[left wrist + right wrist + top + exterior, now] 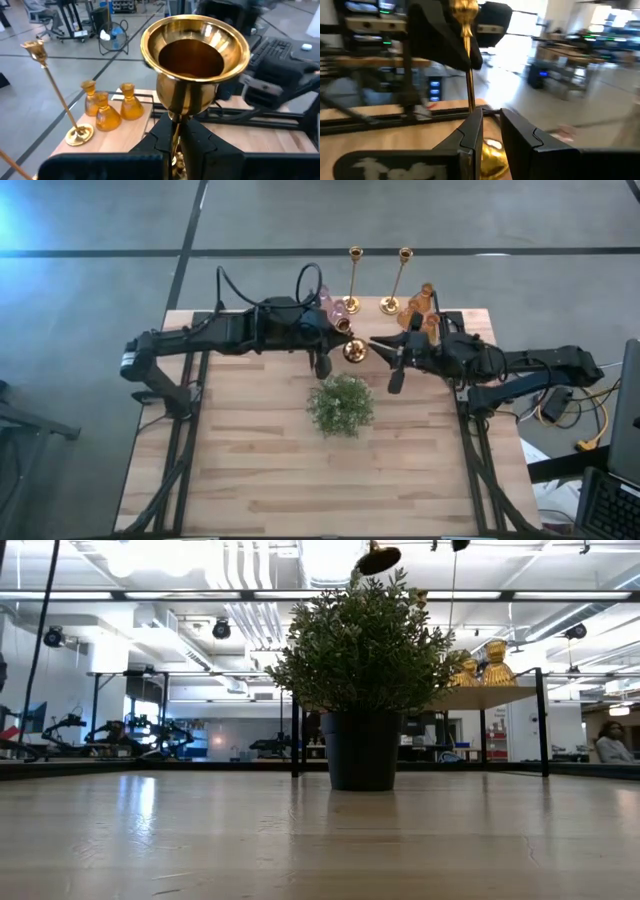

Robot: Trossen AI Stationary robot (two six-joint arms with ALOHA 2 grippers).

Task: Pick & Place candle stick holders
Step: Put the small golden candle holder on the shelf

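In the high view we see both arms reaching in over the far half of the wooden table (250, 460), meeting just above the bushy green plant (341, 404), which stands near the table's centre. The left gripper (330, 330) sits at about 12 o'clock from the plant, and the left wrist view shows its two fingers (200, 142) closed on the thin stem of a brass candle stick holder (195, 60), whose wide round base faces the camera. In the high view this held holder (353, 350) appears at 12 o'clock from the plant, between the two grippers. The right gripper (392, 352) lies at about 1 o'clock from the plant; in the right wrist view its fingers (470, 135) stand slightly parted in front of the same brass stem (468, 65), and we cannot tell whether they touch it. Two more brass holders (353, 280) stand upright at the table's far edge, at 12 o'clock. The three amber glass holders (420, 305) cluster at the far right corner, and the pink glass holders (332, 307) lie just beside the left gripper at the far edge.
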